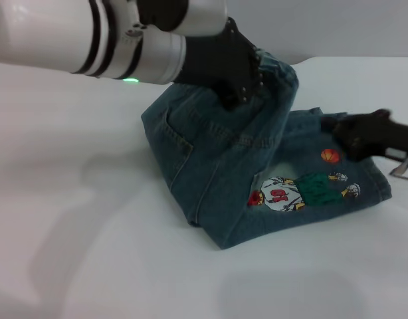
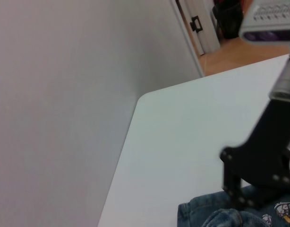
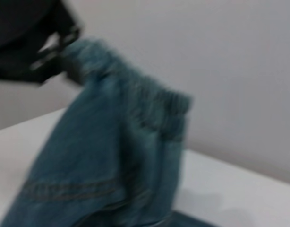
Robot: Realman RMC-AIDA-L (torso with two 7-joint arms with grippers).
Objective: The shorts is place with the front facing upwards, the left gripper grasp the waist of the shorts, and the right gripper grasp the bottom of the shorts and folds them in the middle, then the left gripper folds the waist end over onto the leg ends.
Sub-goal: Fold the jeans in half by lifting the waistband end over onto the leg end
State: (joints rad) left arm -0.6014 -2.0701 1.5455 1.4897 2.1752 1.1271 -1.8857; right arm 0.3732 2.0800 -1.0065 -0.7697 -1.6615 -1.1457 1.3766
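The blue-green denim shorts (image 1: 217,173) lie folded lengthwise on the white table (image 1: 71,219), with the embroidered cartoon figure (image 1: 290,193) facing up. My left gripper (image 1: 234,98) is shut on the puckered waist (image 1: 278,74) and holds that end lifted above the legs. In the right wrist view the raised waist band (image 3: 168,106) hangs from the left gripper (image 3: 53,54). The leg ends (image 1: 380,179) rest flat at the right. My right gripper (image 1: 353,136) sits low at the shorts' far right edge, just above the orange ball patch (image 1: 329,156).
The table's far edge (image 1: 350,61) runs close behind the lifted waist, with a grey wall beyond. In the left wrist view a rounded table corner (image 2: 145,97) shows, with a doorway (image 2: 201,28) farther off. White tabletop lies open left and in front.
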